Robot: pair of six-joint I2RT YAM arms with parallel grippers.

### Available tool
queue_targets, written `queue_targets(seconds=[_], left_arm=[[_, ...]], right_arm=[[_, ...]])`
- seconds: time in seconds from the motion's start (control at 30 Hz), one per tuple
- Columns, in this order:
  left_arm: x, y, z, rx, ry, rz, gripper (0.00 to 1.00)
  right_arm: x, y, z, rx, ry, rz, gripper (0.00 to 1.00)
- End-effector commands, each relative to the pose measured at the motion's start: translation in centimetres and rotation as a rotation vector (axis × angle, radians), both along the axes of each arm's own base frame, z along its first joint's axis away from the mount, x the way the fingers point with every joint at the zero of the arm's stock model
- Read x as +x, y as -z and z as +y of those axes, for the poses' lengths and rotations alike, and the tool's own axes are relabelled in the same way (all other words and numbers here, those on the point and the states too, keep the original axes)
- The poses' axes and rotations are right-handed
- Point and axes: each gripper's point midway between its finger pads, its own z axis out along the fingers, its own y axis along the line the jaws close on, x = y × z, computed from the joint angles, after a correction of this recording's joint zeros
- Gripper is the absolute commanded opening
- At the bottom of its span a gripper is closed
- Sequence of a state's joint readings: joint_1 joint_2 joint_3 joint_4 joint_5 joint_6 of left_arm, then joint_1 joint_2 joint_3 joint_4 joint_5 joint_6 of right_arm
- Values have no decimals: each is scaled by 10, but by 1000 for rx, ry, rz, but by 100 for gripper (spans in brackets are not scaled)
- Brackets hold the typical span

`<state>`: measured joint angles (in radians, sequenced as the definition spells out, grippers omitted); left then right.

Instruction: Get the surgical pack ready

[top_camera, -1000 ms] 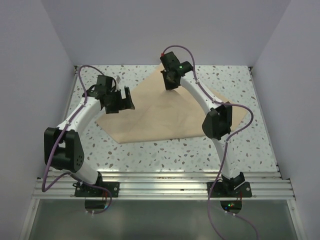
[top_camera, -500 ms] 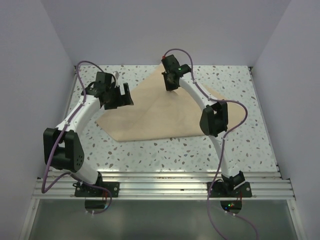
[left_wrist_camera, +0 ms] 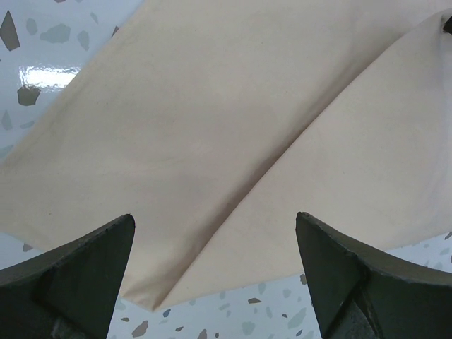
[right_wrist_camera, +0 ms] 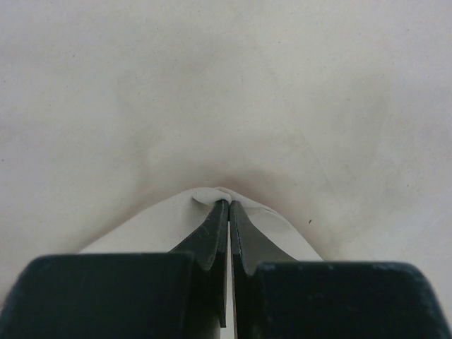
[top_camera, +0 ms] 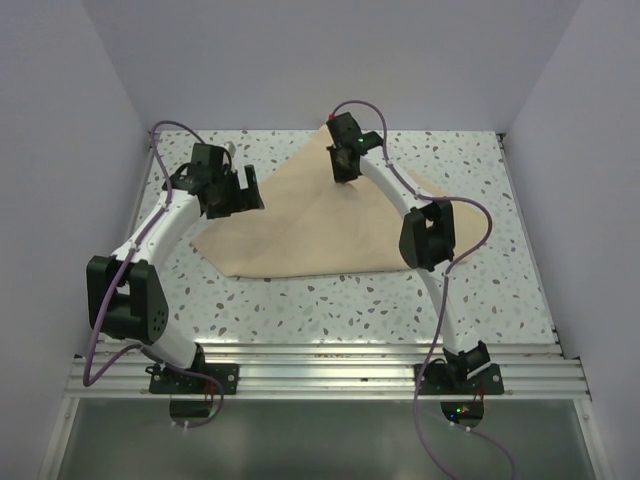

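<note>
Since a second ago: the right arm's elbow has drawn in toward the middle and its wrist has come slightly nearer the front. The left wrist has hardly moved, still over the sheet's left part.

- Wrap sheet (top_camera: 300,225): lies on the speckled counter (top_camera: 330,300), in its far half between the two arms. It is not flat. The left wrist view shows one layer lapped over another along a diagonal fold edge (left_wrist_camera: 282,155).
- Right pincer (top_camera: 343,172): fingers together, clamped on a small puckered pinch of the sheet (right_wrist_camera: 228,205) near its far corner.
- Left pincer (top_camera: 240,195): fingers wide apart, holding nothing, hanging over the sheet's left part (left_wrist_camera: 214,219).
- The pack's contents don't show in any view.

Step in hand, as I read it: carrying a flap of the wrap across as a fold.

Doing it well:
- Keep the pinch low and travel slowly, since so little paper in the grip could slip or tear.
- Pull along the line of the crease, not across it, so the sheet doesn't skate over the counter.
- The free left pincer could press down on the lower layer to anchor it.
- Release only once the flap lies flat.
</note>
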<state>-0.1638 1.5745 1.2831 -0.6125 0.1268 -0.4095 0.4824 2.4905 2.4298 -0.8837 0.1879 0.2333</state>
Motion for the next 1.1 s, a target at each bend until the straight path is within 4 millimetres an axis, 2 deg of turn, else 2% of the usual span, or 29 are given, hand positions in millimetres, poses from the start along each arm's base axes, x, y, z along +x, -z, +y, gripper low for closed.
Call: queue_targets(seconds=[0.0,0.17,0.27,0.4,0.73,0.8,0.83,0.87,0.93,1.07], left_arm=[[6,-3,7,12,-39,-8,100],[14,-6,10,43,-34,-10,100],[19,-11,10,46,-37,-16,100],[19,-7,9,41,-35,-1,100],[14,1,8,37,-26,24,100],[13,2,8,42,-19,24,100],[13,2,9,46,-17,24,100],[13,3,9,46,-14,26,100],[13,4,6,36,2,29,100],[12,7,-7,-16,53,40,100]], right_arm=[[20,-4,7,56,22,-57,0],[20,3,8,58,18,-48,0],[19,12,2,40,28,-30,0],[21,17,-3,37,42,-22,0],[28,23,8,78,18,-30,1],[27,29,9,75,15,-21,7],[29,26,9,76,18,-26,15],[29,29,8,72,20,-23,31],[30,17,8,78,23,-36,42],[30,-21,4,116,48,-78,53]])
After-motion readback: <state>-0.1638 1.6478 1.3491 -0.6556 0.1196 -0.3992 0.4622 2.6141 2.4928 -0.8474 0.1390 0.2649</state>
